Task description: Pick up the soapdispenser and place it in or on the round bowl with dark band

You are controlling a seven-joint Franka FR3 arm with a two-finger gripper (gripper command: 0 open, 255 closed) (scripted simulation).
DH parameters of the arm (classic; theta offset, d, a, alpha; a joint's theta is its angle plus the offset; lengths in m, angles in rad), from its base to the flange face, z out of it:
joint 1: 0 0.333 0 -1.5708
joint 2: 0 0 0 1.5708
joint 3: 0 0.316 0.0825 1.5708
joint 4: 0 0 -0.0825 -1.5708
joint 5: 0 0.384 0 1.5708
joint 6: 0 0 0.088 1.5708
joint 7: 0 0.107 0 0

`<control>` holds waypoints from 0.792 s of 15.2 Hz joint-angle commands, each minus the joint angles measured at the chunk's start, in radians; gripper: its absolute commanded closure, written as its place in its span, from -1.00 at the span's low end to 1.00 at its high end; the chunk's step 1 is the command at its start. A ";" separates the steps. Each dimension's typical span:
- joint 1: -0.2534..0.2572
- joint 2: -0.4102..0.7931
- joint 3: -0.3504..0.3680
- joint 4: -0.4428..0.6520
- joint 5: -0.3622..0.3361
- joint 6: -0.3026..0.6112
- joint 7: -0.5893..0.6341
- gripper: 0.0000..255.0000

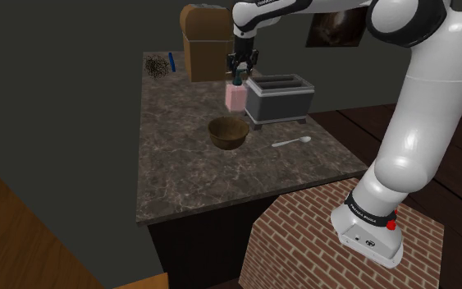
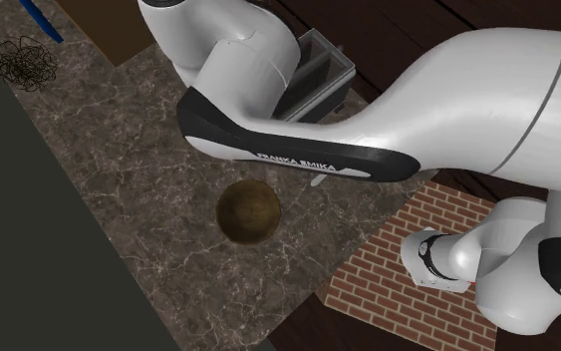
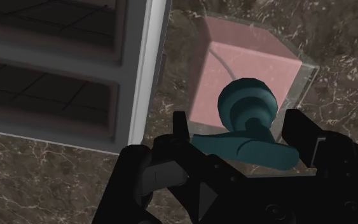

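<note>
Straddling the teal pump of the pink soapdispenser point(image 3: 234, 57) with the gripper's point(image 3: 238, 121) spread jaws, just beside the toaster point(image 1: 280, 98); contact impossible to tell. Near the brown bowl point(image 1: 228, 132).

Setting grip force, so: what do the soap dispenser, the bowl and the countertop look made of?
Soap dispenser: pink body in a seemingly clear, glossy shell, plastic or glass; teal pump looks like matte plastic. Bowl: mottled brown, probably wood. Countertop: dark, pale-veined, polished stone, likely marble.
</note>
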 commanded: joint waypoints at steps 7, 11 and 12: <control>0.002 -0.007 0.001 0.101 0.003 -0.109 -0.008 1.00; 0.002 -0.005 0.001 0.158 0.004 -0.163 -0.013 1.00; 0.002 -0.004 0.001 0.174 0.005 -0.177 -0.014 1.00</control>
